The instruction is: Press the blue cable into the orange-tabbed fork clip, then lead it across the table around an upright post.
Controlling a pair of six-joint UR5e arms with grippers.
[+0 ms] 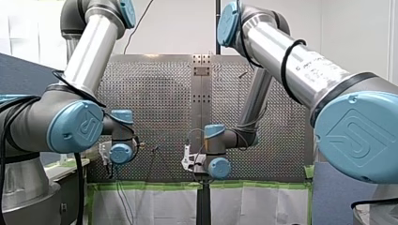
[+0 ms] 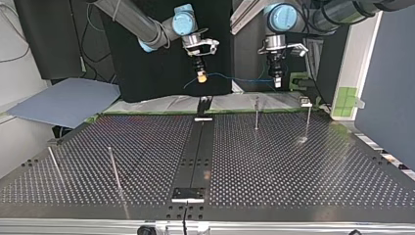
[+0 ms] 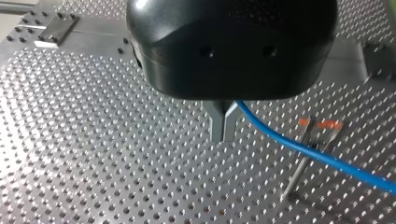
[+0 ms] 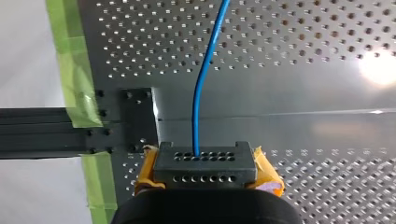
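No words read clearly. The blue joint caps carry an embossed emblem; faint print on my right arm's silver tube is illegible.

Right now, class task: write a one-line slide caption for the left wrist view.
My left gripper, shut on the thin blue cable, hangs above the perforated metal table near the orange-tabbed fork clip.

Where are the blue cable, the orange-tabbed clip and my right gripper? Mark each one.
blue cable (image 4: 200, 93): right wrist view, middle of its visible run.
orange-tabbed clip (image 3: 329, 124): left wrist view, one of the orange tabs.
my right gripper (image 2: 201, 77): top view, between its fingertips.
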